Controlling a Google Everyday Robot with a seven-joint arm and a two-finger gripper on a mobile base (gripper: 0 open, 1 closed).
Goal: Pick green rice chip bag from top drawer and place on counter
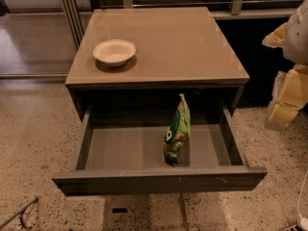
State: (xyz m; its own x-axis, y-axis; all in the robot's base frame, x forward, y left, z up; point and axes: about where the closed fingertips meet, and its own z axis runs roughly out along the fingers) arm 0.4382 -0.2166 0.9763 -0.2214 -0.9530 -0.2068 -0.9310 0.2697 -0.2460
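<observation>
The green rice chip bag (177, 130) stands upright on its edge inside the open top drawer (159, 179), right of the middle and near the front panel. The drawer is pulled far out from the grey cabinet. The counter (178, 42) is the glossy tan top above it. My gripper (285, 69) is at the right edge of the view, beside the cabinet's right side and above the floor, well apart from the bag. Its two yellowish fingers (290, 94) stand apart, and nothing is between them.
A white bowl (114, 51) sits on the counter's front left part. Speckled terrazzo floor (33, 143) surrounds the cabinet. A railing and dark wall run behind it. A thin metal object (19, 214) lies on the floor at bottom left.
</observation>
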